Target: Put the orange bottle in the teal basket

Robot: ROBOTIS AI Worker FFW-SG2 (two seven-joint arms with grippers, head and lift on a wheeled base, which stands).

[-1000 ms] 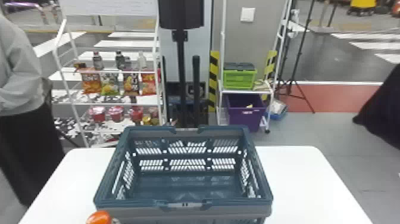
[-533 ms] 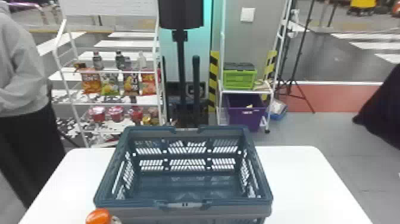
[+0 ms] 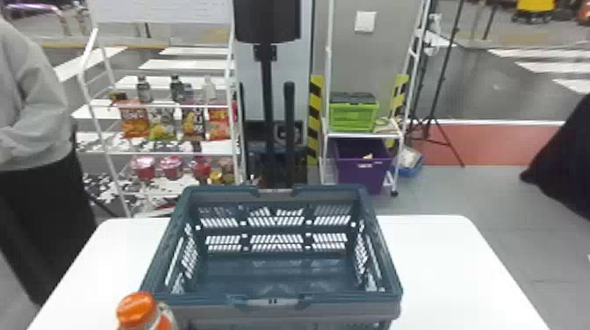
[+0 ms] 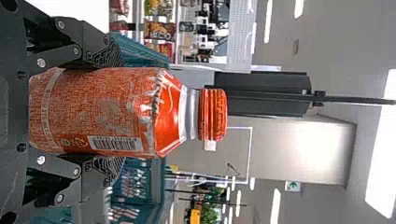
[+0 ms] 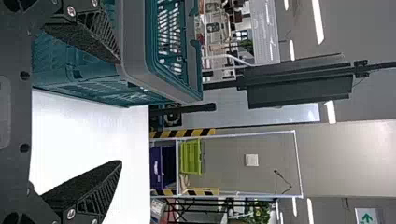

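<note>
The orange bottle is upright at the head view's bottom edge, just outside the near left corner of the teal basket. In the left wrist view my left gripper is shut on the bottle, one finger on each side of its body, with the orange cap beyond the fingertips. Parts of the teal basket lie behind it. My right gripper stands open in the right wrist view with nothing held, by the outer side of the basket. The basket's visible inside holds nothing.
The basket stands on a white table. Beyond are a snack shelf, a black stand and a rack with a green crate above a purple bin.
The bottle has risen a little in the head view since the earlier frames, showing more of its neck by the basket's near left corner. The basket has stayed in place.
</note>
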